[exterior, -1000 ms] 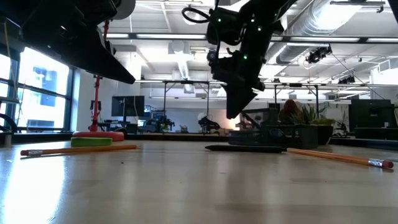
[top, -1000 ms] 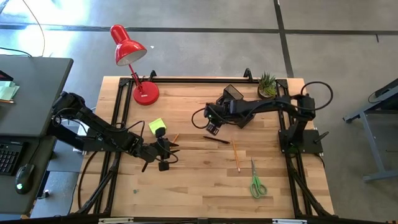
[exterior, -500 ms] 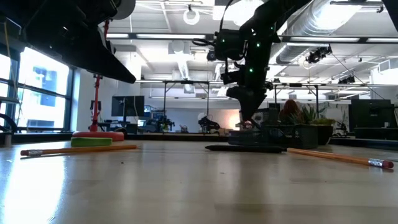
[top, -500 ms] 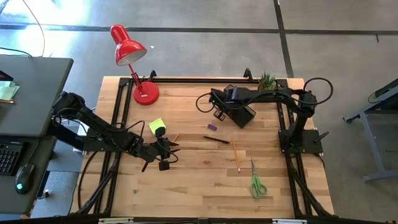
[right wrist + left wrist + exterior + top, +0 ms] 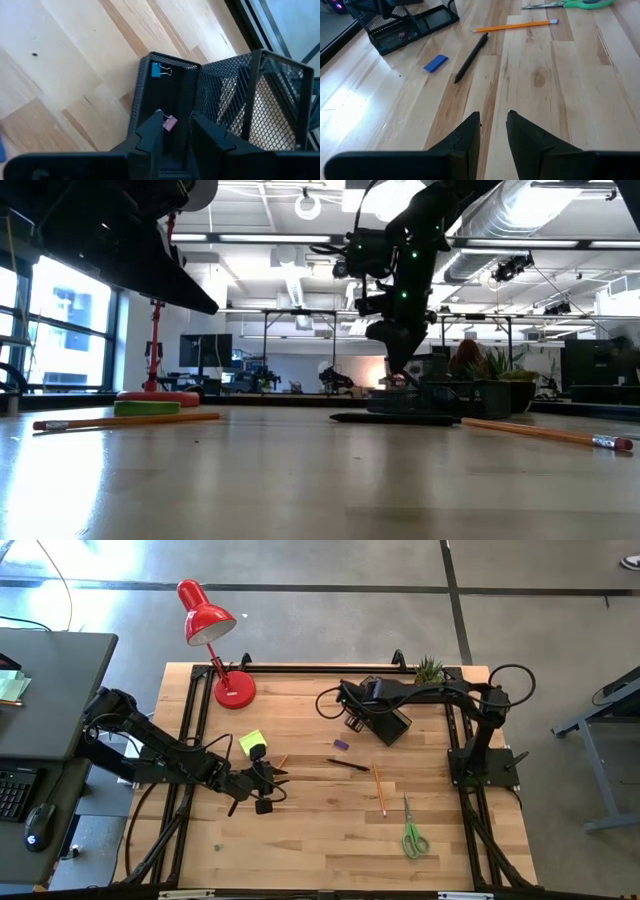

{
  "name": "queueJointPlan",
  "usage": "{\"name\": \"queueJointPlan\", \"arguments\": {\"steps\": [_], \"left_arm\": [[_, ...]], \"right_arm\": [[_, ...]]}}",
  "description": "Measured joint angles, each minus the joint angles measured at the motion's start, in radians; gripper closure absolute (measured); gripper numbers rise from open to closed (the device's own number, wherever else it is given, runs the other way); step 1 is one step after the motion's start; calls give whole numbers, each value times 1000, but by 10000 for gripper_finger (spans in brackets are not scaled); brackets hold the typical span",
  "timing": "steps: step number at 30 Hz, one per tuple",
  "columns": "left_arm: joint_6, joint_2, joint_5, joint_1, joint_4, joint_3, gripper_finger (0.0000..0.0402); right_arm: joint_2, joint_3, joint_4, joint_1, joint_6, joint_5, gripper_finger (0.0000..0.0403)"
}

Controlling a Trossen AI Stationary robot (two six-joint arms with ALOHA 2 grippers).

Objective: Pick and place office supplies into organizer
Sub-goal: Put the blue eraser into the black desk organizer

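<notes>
Right wrist view alone: narrow-gapped, empty right tool above organizer with clips inside.

2 binder clips lie in the organizer, beside the plant.

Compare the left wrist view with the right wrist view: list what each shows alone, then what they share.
Only the left wrist view: the dark pen, an orange pencil, the green-handled scissors and a blue eraser-like piece.
Only the right wrist view: a blue binder clip and a pink one inside a compartment.
Both: the black mesh organizer on the wooden table.
</notes>
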Motion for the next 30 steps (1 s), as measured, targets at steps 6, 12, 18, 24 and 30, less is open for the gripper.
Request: {"name": "queueJointPlan", "arguments": {"steps": [6,12,18,24,30], "left_arm": [[0,0,0,0,0,0,316],[0,0,0,0,0,0,316],[0,0,0,0,0,0,316],[0,0,0,0,0,0,316],[0,0,0,0,1,0,316]], "right_arm": [[0,-20,10,0,-25,10,291],[0,-22,11,0,-25,40,236],[0,-22,11,1,-19,37,183],[0,-22,11,5,-7,39,172],[0,-22,12,18,-6,56,182]]}}
